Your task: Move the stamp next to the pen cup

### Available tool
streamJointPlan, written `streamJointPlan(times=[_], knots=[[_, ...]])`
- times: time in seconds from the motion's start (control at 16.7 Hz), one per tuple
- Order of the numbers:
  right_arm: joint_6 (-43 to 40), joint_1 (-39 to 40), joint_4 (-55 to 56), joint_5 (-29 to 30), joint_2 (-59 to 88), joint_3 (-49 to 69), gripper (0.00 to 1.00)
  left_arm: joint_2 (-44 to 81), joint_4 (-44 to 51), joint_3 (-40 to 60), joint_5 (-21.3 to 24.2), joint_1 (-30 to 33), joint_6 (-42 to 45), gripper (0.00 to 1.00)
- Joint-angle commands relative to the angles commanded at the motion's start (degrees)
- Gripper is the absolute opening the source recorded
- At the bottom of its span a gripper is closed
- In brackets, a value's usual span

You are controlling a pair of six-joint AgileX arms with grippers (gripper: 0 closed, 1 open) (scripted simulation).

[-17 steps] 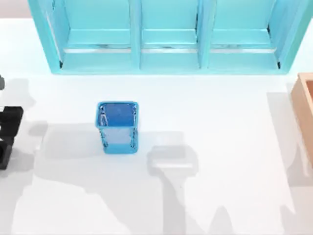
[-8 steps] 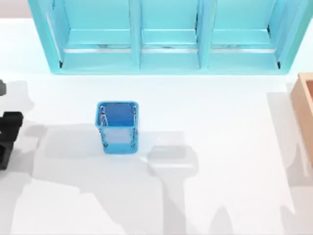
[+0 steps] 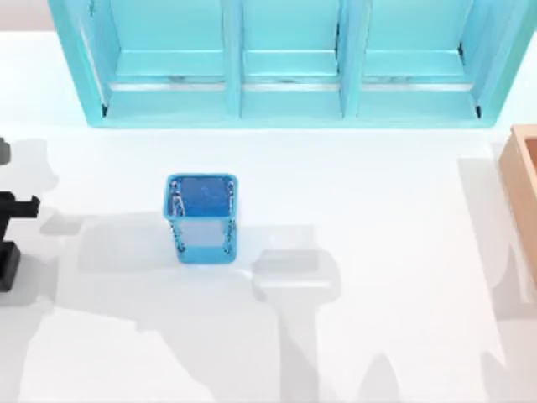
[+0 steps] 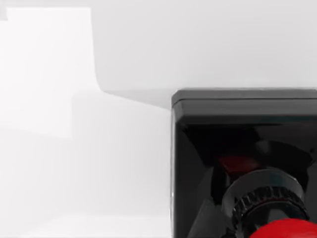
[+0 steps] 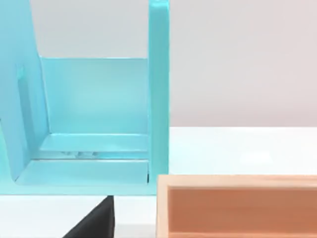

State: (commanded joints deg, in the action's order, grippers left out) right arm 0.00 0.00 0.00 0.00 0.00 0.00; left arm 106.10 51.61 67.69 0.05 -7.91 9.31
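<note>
The stamp (image 4: 237,134) appears close up in the left wrist view: a black square block with a glossy red knob (image 4: 285,230) above a ribbed black collar. It stands on the white table. At the far left edge of the top view is my left gripper (image 3: 7,233), its two black fingers apart with nothing seen between them. The pen cup (image 3: 201,217), blue and translucent with a square mouth, stands upright left of the table's middle, well to the right of that gripper.
A large turquoise shelf unit (image 3: 285,101) runs along the back of the table. A tan wooden box (image 3: 524,193) sits at the right edge; its wall (image 5: 237,206) is also in the right wrist view beside the shelf (image 5: 158,99).
My left gripper has moved slightly nearer the front and remains at the top view's edge. The pen cup has not moved.
</note>
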Motion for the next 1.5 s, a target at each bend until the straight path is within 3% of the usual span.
streamJointPlan(times=[0.12, 0.18, 0.78, 0.96, 1.32, 1.5], knots=[[0.0, 0.0, 0.0, 0.0, 0.0, 0.0, 1.00, 0.0, 0.0, 0.0, 0.0, 0.0, 0.0, 0.02], [0.0, 0.0, 0.0, 0.0, 0.0, 0.0, 1.00, 0.0, 0.0, 0.0, 0.0, 0.0, 0.0, 0.00], [0.0, 0.0, 0.0, 0.0, 0.0, 0.0, 1.00, 0.0, 0.9, 0.9, 0.0, 0.9, -0.7, 0.00], [0.0, 0.0, 0.0, 0.0, 0.0, 0.0, 1.00, -0.2, 6.8, 6.7, 0.0, 5.9, -5.6, 0.00], [0.0, 0.0, 0.0, 0.0, 0.0, 0.0, 1.00, -2.0, 27.4, 24.3, 0.0, 20.7, -20.5, 0.00], [0.0, 0.0, 0.0, 0.0, 0.0, 0.0, 1.00, -3.1, 31.5, 28.3, 0.0, 24.6, -24.5, 0.00]])
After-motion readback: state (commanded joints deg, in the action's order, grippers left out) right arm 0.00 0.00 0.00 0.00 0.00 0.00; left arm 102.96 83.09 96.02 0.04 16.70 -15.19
